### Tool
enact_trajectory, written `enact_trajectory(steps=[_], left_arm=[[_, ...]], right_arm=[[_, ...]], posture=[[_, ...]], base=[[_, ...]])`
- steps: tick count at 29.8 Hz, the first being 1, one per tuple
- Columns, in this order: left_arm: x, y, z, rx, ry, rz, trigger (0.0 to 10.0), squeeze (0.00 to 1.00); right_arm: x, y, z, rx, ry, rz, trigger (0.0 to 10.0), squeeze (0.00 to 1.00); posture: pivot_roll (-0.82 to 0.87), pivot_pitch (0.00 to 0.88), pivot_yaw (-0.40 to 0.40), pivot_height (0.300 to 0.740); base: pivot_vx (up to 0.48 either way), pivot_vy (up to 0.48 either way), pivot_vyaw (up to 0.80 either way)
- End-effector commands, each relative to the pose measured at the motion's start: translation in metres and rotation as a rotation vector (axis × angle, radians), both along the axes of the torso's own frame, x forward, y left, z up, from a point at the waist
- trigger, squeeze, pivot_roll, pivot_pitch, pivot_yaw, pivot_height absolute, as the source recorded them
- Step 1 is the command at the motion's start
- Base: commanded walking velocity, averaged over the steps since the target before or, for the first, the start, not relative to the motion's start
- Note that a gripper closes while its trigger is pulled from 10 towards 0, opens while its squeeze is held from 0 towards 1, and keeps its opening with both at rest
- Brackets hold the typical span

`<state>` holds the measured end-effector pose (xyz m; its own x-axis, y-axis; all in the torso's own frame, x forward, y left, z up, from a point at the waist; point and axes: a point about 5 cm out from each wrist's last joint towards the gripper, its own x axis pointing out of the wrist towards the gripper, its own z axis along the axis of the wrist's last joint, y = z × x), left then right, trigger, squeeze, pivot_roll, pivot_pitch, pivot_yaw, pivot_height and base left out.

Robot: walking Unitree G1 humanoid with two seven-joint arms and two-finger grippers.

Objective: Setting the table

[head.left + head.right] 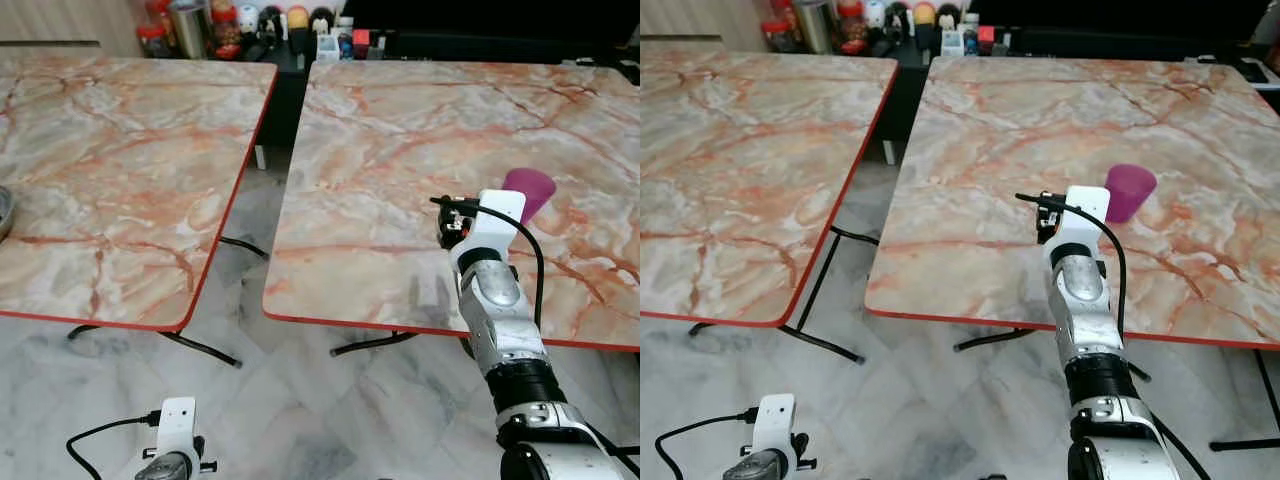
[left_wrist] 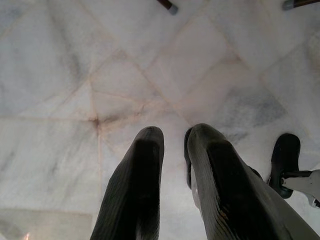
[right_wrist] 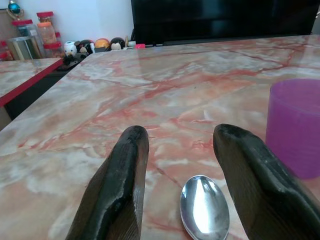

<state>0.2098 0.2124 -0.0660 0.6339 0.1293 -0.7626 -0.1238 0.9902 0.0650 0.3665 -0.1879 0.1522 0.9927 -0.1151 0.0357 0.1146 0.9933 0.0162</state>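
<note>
Your spoon [image 3: 204, 207] lies on the right table [image 1: 400, 130], bowl up, between the right gripper's [image 3: 182, 175] spread fingers, which grip nothing. A purple cup [image 1: 1129, 191] stands just beside it, to the right. Your left gripper [image 2: 175, 170] hangs low over the tiled floor [image 2: 75, 75], fingers slightly parted and empty. A second table [image 1: 120, 150] stands to the left.

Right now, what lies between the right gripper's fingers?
In the right wrist view, a spoon lies on the table between the right gripper's open fingers.
</note>
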Motion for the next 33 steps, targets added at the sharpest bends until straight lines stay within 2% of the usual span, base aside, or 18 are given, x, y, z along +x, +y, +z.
enact_trajectory(steps=[1,10,11,15,16,17,18,28,33], left_arm=[[-0.009,0.002,-0.005,-0.002,0.038,0.009,10.0,0.0],[-0.008,0.002,-0.005,-0.007,0.038,0.008,10.0,0.0],[-0.008,0.002,-0.005,-0.008,0.039,0.007,10.0,0.0],[-0.008,0.002,-0.005,-0.008,0.04,0.006,10.0,0.0],[-0.008,0.003,-0.005,-0.008,0.04,0.005,10.0,0.0],[-0.008,0.003,-0.005,-0.008,0.04,0.005,10.0,0.0],[-0.008,0.003,-0.005,-0.009,0.041,0.005,10.0,0.0],[-0.009,0.002,-0.005,-0.005,0.047,0.0,10.0,0.0],[-0.008,0.003,-0.005,0.003,0.048,0.003,10.0,0.0]], right_arm=[[0.001,-0.004,0.001,-0.004,0.008,-0.021,10.0,0.0],[0.003,-0.017,-0.005,-0.002,0.073,-0.083,10.0,0.0],[0.005,-0.023,-0.006,0.005,0.096,-0.1,10.0,1.0],[0.007,-0.025,-0.007,0.004,0.124,-0.098,10.0,1.0],[0.008,-0.023,-0.007,-0.005,0.141,-0.085,10.0,0.73],[0.008,-0.023,-0.007,-0.005,0.141,-0.085,10.0,0.73],[0.009,-0.023,-0.007,-0.01,0.144,-0.081,10.0,0.0],[0.007,-0.012,-0.016,-0.011,0.191,-0.055,10.0,0.0],[0.004,-0.01,-0.03,-0.021,0.266,-0.059,10.0,0.0]], posture=[[-0.01,0.142,0.016,0.74],[-0.02,0.146,0.017,0.74],[-0.02,0.146,0.017,0.74],[-0.02,0.149,0.018,0.74],[-0.02,0.149,0.018,0.74],[-0.02,0.149,0.018,0.74],[-0.02,0.149,0.018,0.74],[-0.02,0.155,0.02,0.74],[-0.01,0.158,0.02,0.74]], base=[[0.0,0.0,0.0],[0.0,0.0,0.0],[0.0,0.0,0.0],[0.0,0.0,0.0],[0.0,0.0,0.0],[0.0,0.0,0.0],[0.0,0.0,0.0],[0.0,0.0,0.0],[0.0,0.0,0.0]])
